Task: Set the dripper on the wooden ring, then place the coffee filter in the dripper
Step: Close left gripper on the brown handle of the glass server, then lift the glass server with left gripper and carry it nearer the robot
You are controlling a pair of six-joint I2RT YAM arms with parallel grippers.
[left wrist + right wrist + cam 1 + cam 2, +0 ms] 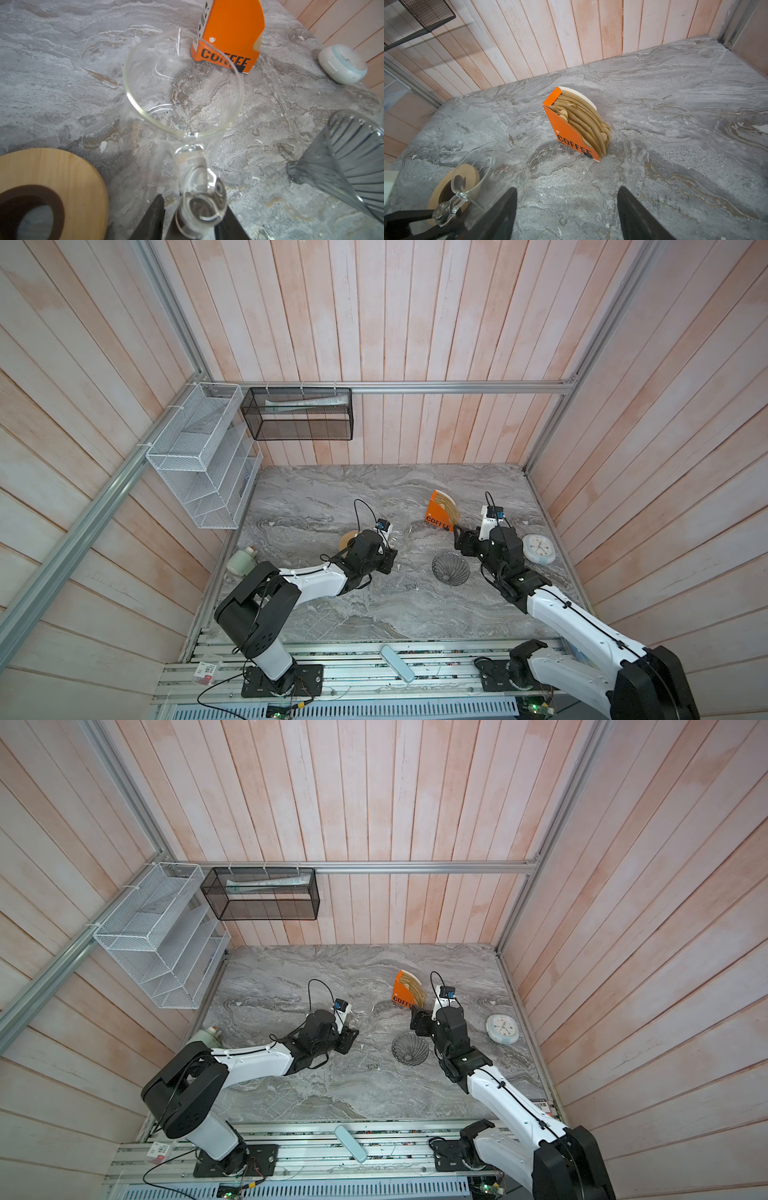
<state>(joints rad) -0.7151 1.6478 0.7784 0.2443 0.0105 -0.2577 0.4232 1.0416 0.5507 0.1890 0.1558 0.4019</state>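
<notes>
Several tan coffee filters (583,124) stand packed in the orange COFFEE stand (436,514) at the back middle of the table. The smoky ribbed dripper (451,568) (410,1048) stands upright on the marble, empty, in front of the stand; it also shows in the left wrist view (353,158). My right gripper (568,189) (457,537) hovers open just in front of the stand, with only bare table between its fingers. My left gripper (193,202) (392,545) straddles the handle of the clear glass jug (182,93); a gap shows beside one finger.
A pale wooden ring (52,176) (347,539) lies left of the jug. A white round clock (539,548) sits near the right wall. A pale green bottle (242,561) stands at the left edge. Wire baskets (199,456) hang on the back-left walls.
</notes>
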